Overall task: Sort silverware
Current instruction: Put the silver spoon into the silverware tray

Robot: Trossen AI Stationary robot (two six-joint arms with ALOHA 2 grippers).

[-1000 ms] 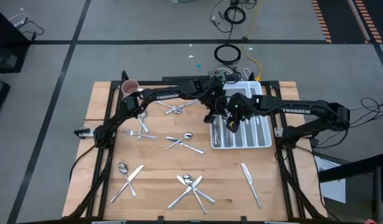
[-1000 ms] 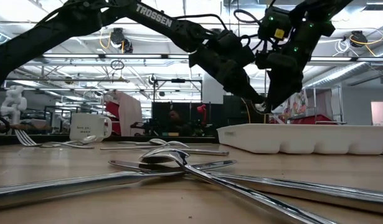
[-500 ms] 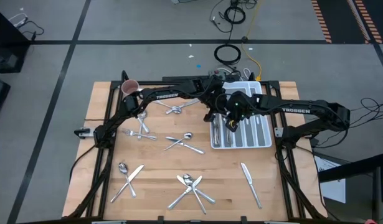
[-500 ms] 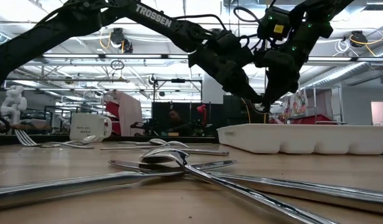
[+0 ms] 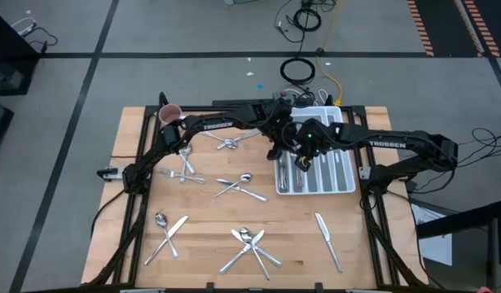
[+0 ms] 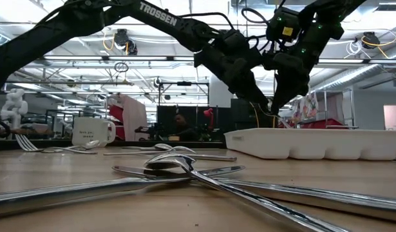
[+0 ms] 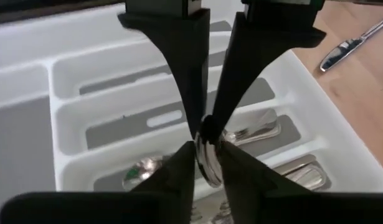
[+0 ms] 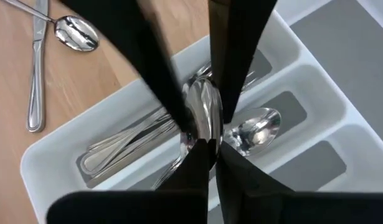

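Both grippers meet over the far left part of the white divided tray (image 5: pixel 353 175), around one spoon (image 8: pixel 203 115) of the silverware. My right gripper (image 8: pixel 208 149) is shut on this spoon. My left gripper (image 7: pixel 208 163) is open, with a finger on either side of the spoon's bowl (image 7: pixel 207 158); whether they touch it I cannot tell. In the low view the two grippers meet just above the tray (image 6: pixel 313 143). Forks and spoons lie flat in the tray's compartments (image 8: pixel 129 146). My right gripper pinches the spoon between its two fingertips at the end of the bowl (image 8: pixel 207 140). The fingers slant down from the table's right side. The spoon is lifted clear above the tray; the fingers hide its handle.
Loose silverware lies in small heaps on the wooden table: near left (image 5: pixel 164 232), near middle (image 5: pixel 250 244), middle (image 5: pixel 238 185) and far left (image 5: pixel 185 167). One knife (image 5: pixel 327 240) lies near right. A white mug (image 6: pixel 91 132) stands at the far left corner.
My right gripper has drawn a little toward my left gripper over the tray's far left part. The spoon has stayed between the two grippers, clear of the tray.
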